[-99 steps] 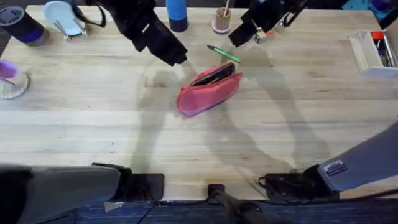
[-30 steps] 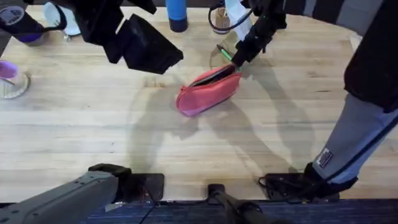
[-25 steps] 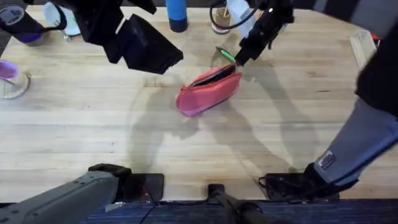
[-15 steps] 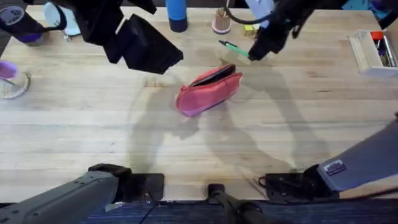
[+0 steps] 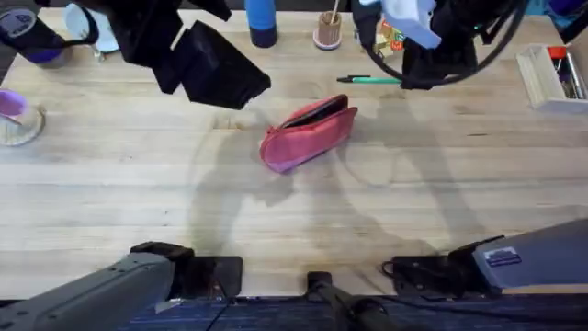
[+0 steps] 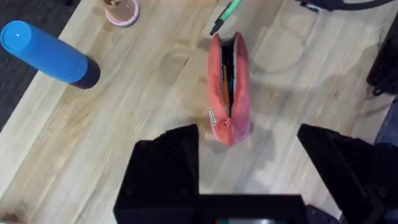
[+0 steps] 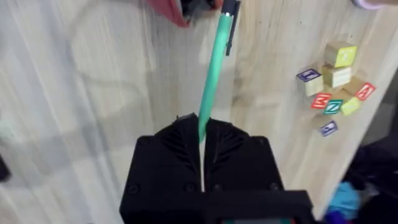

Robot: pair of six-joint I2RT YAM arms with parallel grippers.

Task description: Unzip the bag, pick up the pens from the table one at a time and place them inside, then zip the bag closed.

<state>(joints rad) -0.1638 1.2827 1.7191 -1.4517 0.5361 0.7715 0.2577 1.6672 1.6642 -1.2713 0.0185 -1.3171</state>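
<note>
I have the right gripper [image 7: 201,134] clamped on one end of the green pen [image 7: 213,65]; from the right wrist camera the pen sticks straight out from between the closed fingers, dark tip and clip pointing toward the bag [image 7: 168,7]. In the overhead view the green pen [image 5: 369,80] is held roughly level above the far part of the table [image 5: 138,193], just beyond and to the right of the bag [image 5: 309,133].

The bag stands upright near the table's middle, zipper open, a dark slot along its top edge. Through the left wrist camera I see something dark and something orange inside the bag [image 6: 229,87], and the green pen [image 6: 225,15] tip just past its far end.

The left gripper [image 6: 249,162] hovers to the left of the bag, fingers [image 6: 168,162] well apart, holding nothing.

Far side: blue cylinder [image 5: 261,20], wooden stick in a round cup [image 5: 327,29], lettered blocks [image 7: 336,78].
</note>
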